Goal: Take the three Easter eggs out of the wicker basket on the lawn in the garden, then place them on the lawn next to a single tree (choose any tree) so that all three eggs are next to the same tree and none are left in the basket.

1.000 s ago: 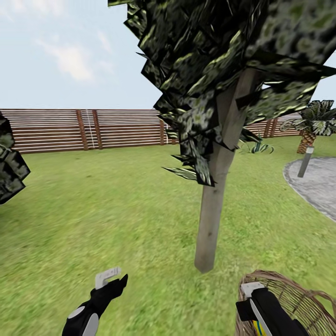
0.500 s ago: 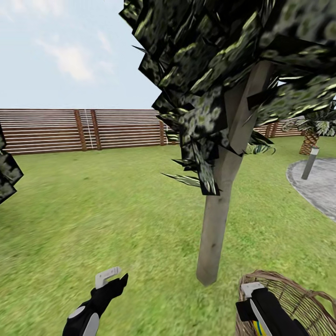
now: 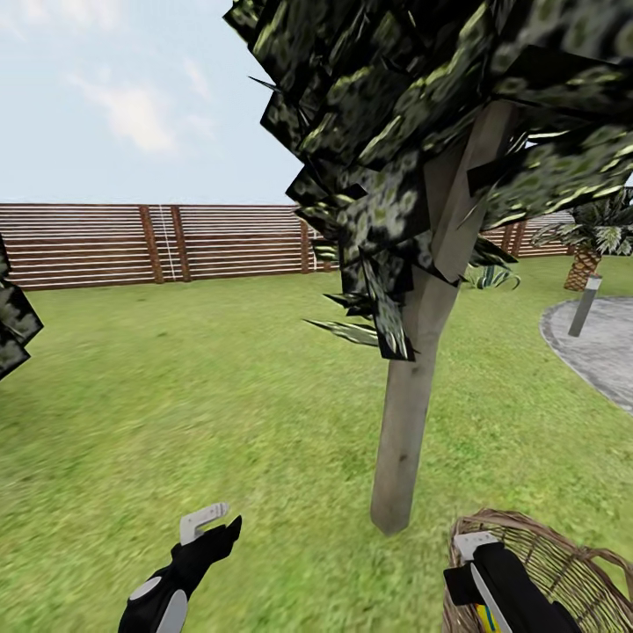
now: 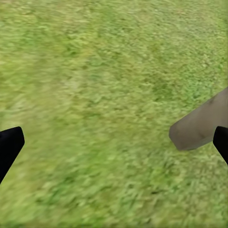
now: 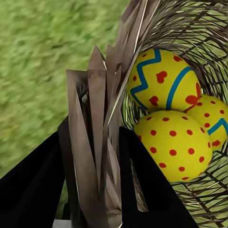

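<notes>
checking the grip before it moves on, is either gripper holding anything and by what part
The right gripper is shut on the basket, gripping its rim wall with the eggs inside. The left gripper is open over grass, holding nothing.

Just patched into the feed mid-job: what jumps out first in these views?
The tree stands dead ahead on the lawn, its dark foliage looming overhead. At lower right, the right gripper has its jaws clamped on the wicker basket rim. Three Easter eggs, yellow with red dots and blue zigzags, lie inside.
</notes>
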Robot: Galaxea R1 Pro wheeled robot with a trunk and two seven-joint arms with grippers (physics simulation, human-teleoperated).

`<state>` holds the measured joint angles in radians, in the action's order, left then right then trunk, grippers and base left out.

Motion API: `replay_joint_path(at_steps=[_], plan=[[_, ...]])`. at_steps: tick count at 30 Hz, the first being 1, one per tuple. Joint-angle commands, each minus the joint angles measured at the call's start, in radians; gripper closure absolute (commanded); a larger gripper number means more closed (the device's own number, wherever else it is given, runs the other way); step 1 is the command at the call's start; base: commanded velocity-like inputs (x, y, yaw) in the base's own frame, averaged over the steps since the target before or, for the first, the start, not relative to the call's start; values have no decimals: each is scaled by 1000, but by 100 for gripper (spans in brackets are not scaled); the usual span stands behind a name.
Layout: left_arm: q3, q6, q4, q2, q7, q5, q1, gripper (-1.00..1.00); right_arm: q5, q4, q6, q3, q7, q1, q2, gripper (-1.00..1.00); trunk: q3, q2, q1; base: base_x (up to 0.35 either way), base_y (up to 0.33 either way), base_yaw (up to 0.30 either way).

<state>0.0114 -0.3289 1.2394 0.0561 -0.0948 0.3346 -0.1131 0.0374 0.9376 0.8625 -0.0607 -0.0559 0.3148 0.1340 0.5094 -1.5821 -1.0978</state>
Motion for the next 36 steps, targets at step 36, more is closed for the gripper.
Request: replay_joint_path(at_steps=[36], plan=[[-1, -6, -1, 2, -5, 9, 0, -100, 16, 1, -2, 1, -3, 1, 4, 100, 86, -190, -104, 0, 0, 0]])
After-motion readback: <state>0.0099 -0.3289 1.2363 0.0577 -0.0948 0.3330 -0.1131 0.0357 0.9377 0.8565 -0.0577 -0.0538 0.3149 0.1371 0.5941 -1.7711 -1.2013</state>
